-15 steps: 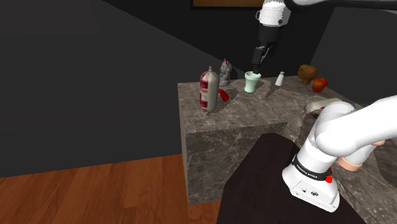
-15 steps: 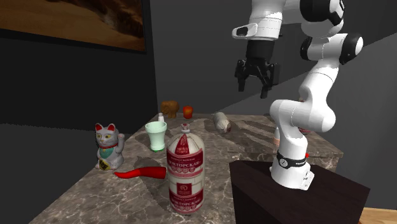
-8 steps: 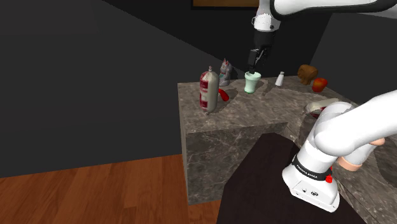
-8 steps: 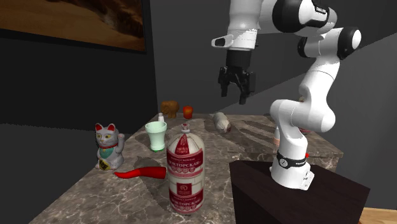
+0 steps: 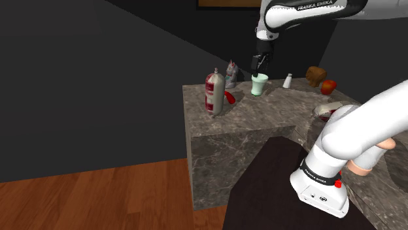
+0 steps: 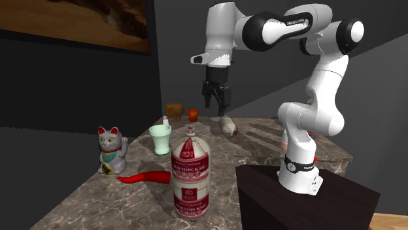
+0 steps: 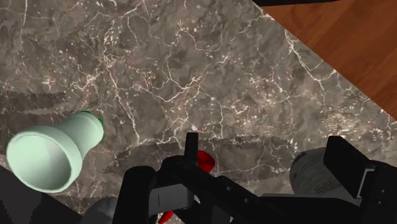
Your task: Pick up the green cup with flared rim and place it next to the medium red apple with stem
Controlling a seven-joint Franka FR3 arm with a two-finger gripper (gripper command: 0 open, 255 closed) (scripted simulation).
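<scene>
End effector [image 5: 259, 65], fingers spread, hangs near the pale green cup [image 5: 259, 84] (arm [image 5: 319, 6] reads "FRANKA EMIKA").

Pale green cup [image 5: 259, 85], red apple [image 5: 329, 86], red chilli [image 5: 229, 97], dark grey white-veined marble counter [image 5: 274, 112].

This is a room in a home, probably a kitchen corner. A grey veined stone counter [image 5: 261, 112] stands on a reddish-brown wooden plank floor [image 5: 98, 196] between dark grey walls [image 5: 78, 85]. A framed brown picture [image 6: 78, 23] hangs above. The counter holds a red-and-white wrapped sausage [image 6: 190, 176], a red chilli pepper [image 6: 145, 177], a small red apple [image 5: 328, 86] and a grey-and-white beckoning cat figurine [image 6: 111, 151].
</scene>
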